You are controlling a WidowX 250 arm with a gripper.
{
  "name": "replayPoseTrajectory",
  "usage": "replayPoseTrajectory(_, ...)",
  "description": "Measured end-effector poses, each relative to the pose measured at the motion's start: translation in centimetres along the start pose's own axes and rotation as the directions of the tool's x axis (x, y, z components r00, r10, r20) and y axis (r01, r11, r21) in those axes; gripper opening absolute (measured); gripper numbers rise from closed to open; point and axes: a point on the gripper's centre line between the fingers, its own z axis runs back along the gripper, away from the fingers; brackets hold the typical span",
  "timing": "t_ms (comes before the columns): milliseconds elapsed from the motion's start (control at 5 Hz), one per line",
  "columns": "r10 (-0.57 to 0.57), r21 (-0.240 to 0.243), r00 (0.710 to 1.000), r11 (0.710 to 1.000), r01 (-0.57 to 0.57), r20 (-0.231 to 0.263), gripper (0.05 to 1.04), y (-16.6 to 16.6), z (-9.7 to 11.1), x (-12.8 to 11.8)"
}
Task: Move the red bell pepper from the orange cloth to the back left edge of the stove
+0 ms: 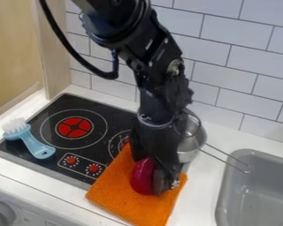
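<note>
1. The pincer [151,182] is low over the orange cloth [117,194], right up against the red thing [142,177]. I cannot tell whether it is closed on the red thing or only pressed beside it.
2. The red thing is at the pincer's camera-left side and overlaps the cloth in view. Whether it rests there or is slightly raised is hidden.
3. As I judge it, getting the pincer to the red thing is done. A firm hold is unconfirmed, and so is any lift. The red thing is not well clear of the cloth, and the pincer has not parted from it.
4. Just behind the pincer, to camera right, is the metal pot [194,145], partly hidden by the arm [158,75]. Its wire handle [222,159] points toward the sink [259,194], farther right of the pincer.
5. To the pincer's camera left is the stove [108,115], with the blue brush [32,142] on its far side, well apart from the pincer.
</note>
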Motion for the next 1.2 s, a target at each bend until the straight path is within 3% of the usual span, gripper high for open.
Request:
replayPoseTrajectory(200,0.006,0.01,1.0,1.0,-0.006,-0.003,0.937,0.2,-0.4,0.1)
replayPoseTrajectory(400,0.013,0.017,1.0,1.0,-0.013,-0.008,0.728,0.3,-0.4,0.0)
replayPoseTrajectory(1000,-0.007,0.007,1.0,1.0,0.007,-0.002,0.723,0.1,-0.1,0.0)
replayPoseTrajectory(1200,-0.011,0.015,0.999,1.0,0.01,0.043,0.723,0.2,1.1,0.5)
